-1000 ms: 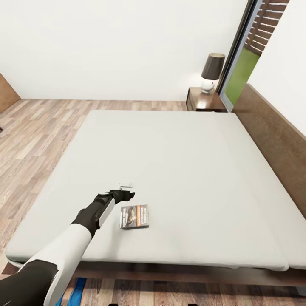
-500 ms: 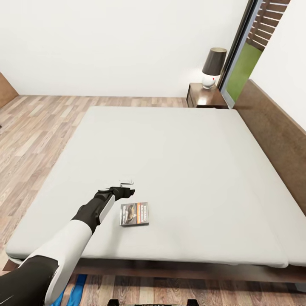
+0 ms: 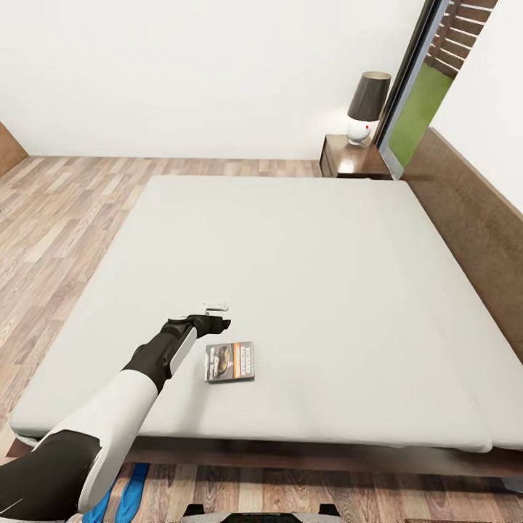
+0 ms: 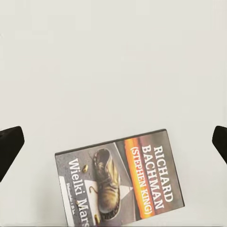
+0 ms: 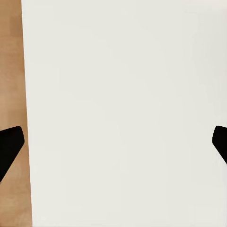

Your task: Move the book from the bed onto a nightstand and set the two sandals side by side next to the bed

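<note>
The book (image 3: 229,362) lies flat on the pale mattress of the bed (image 3: 305,276), near its front edge; its dark cover with an orange band faces up. My left gripper (image 3: 220,324) hovers just above and beyond the book's left corner, apart from it. The left wrist view looks down on the book (image 4: 120,182), and my left gripper (image 4: 113,144) stands open with nothing between its fingertips (image 4: 9,149). The two blue sandals (image 3: 133,490) peek out on the floor by the bed's front left corner, partly hidden by my left arm. A nightstand (image 3: 352,156) stands at the bed's far right corner. My right gripper (image 5: 113,144) is open over a plain white surface.
A lamp (image 3: 367,105) with a dark shade sits on the nightstand. The brown headboard (image 3: 472,232) runs along the bed's right side, with a tall window (image 3: 418,102) behind it. Wood-plank floor (image 3: 65,218) lies open left of the bed.
The whole head view has shifted a little, so the camera moved. The left gripper keeps about the same place relative to the book, which still lies on the mattress.
</note>
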